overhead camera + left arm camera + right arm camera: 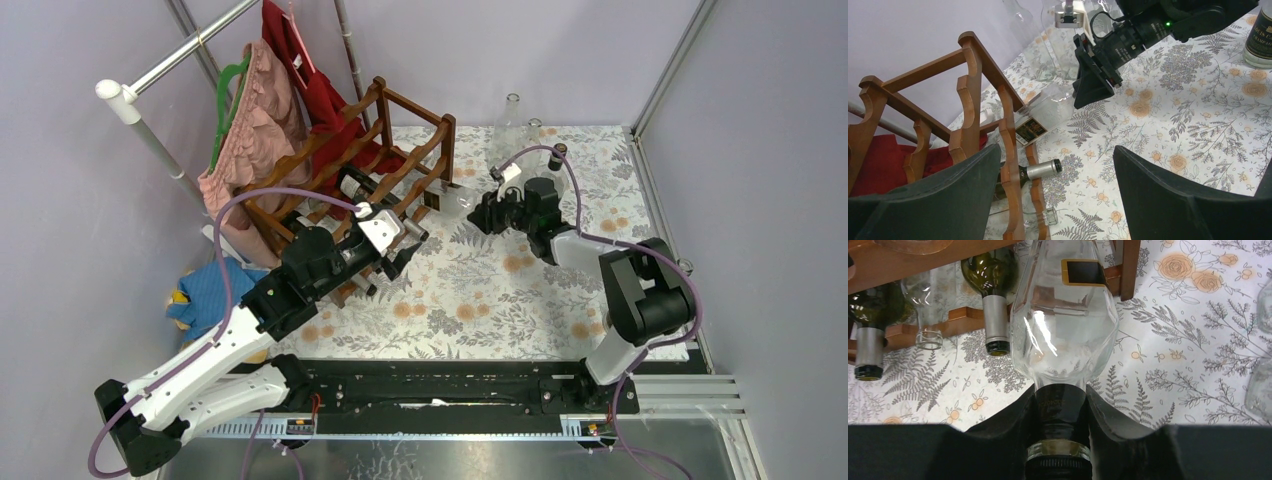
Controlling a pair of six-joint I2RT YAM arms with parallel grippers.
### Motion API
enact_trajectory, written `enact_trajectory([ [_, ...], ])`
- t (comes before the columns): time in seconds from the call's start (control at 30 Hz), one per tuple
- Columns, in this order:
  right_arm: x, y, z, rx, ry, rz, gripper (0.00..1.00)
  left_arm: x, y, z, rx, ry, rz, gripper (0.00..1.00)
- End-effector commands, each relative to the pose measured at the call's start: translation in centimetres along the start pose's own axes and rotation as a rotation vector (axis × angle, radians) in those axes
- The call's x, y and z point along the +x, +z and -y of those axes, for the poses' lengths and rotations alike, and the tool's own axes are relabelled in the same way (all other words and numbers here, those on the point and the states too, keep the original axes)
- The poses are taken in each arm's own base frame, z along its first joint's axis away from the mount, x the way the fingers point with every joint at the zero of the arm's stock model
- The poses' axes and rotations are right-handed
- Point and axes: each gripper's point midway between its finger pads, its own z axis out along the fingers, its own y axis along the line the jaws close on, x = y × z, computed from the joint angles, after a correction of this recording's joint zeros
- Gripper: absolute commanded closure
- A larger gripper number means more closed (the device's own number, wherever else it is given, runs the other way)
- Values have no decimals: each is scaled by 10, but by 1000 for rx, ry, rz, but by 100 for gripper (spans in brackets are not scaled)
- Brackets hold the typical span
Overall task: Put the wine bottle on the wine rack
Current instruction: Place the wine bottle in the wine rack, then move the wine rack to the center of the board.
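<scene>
Right gripper (1058, 410) clamps the clear wine bottle (1064, 325) by its neck, base at the wine rack (970, 57). Left gripper (1057, 152) gapes wide, empty, over the floral tablecloth (500, 290); lilac walls (600, 50) all round.

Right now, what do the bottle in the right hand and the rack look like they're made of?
The bottle looks like clear, glossy glass: you see through it and light streaks its side. The rack looks like reddish-brown wood, smooth and faintly shiny, probably stained or varnished.

Wine rack (415, 165) stands far-left on table (500, 300), wine bottle (456, 203) at its right end, spare bottles (512, 125) behind.
</scene>
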Motion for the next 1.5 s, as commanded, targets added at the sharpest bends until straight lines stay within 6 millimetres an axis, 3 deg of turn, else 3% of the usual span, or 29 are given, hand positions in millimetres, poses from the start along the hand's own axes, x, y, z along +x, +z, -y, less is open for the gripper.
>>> enact_trajectory([
  [0.0,-35,15,3,-10,-132,67,87,-14,0,-4,-11,-3,61,10],
  [0.23,-31,41,2,-17,-160,30,77,-12,1,-4,-13,-1,54,10],
  [0.5,-33,66,5,-14,-166,-18,41,-9,2,-4,-13,6,45,10],
  [0.63,-37,69,10,-3,-190,-45,24,-8,4,-4,-12,6,42,10],
  [0.73,-43,63,6,-18,-232,-58,19,-7,4,-4,-15,8,38,9],
  [0.87,-50,43,-5,-56,-286,-115,13,-8,9,-9,-25,-26,19,6],
  [0.97,-59,21,-16,-79,-321,-151,9,-23,15,-16,-31,-105,-2,3],
  [1.07,-59,-9,-36,-138,-325,-209,9,-43,21,-28,-59,-183,-42,1],
  [1.2,-67,-50,-72,-257,-308,-250,9,-53,32,-44,-121,-236,-142,1],
  [1.33,-68,-90,-106,-378,-299,-264,10,-42,45,-64,-158,-250,-246,1],
  [1.47,-61,-116,-124,-420,-342,-181,9,-16,59,-84,-168,-249,-340,1],
])
